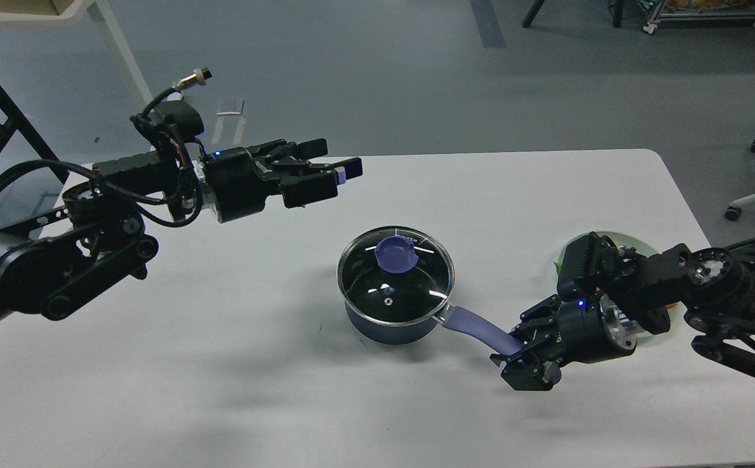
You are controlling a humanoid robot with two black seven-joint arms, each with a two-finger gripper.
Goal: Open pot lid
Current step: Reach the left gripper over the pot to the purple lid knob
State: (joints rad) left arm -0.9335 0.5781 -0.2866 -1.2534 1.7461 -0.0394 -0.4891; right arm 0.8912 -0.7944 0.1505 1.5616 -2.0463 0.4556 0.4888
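Note:
A dark blue pot [387,325] stands in the middle of the white table [221,364]. Its glass lid [395,276] lies closed on it, with a purple knob [395,253] near the far rim. The pot's purple handle [475,327] points to the lower right. My right gripper [514,356] is shut on the end of that handle. My left gripper [333,170] is open and empty. It points right, in the air up and left of the lid, apart from it.
A white plate with a green rim [637,244] lies partly hidden behind my right arm. The table's far edge runs just behind my left gripper. A black frame [0,110] stands off the table at the left.

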